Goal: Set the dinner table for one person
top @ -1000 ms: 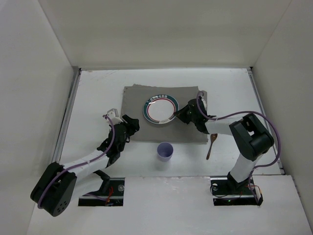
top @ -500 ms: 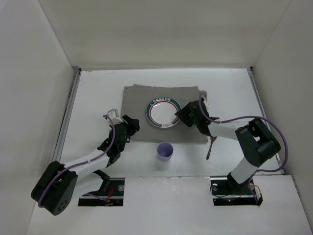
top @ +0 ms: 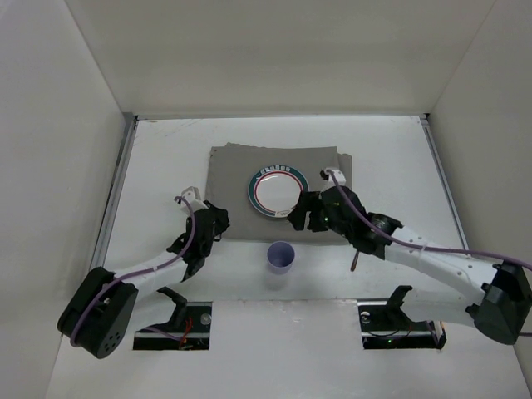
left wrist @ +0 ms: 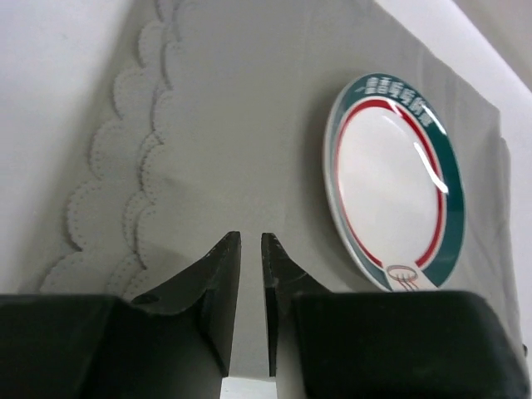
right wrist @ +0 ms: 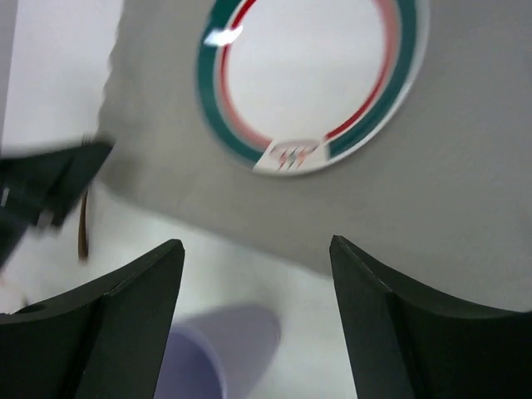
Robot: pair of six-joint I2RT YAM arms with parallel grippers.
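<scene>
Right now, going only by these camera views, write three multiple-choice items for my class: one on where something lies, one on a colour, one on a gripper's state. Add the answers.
1. The plate lies: A in the cup; B on the grey cloth mat; C in the right gripper.
2. The cup is: A lilac; B red; C green.
3. The right gripper is: A shut on the plate; B shut on the cup; C open and empty.

Answers: 1 B, the mat shows all around the plate. 2 A, the top view shows it pale purple. 3 C, the wrist view shows its fingers wide apart with nothing between.
</scene>
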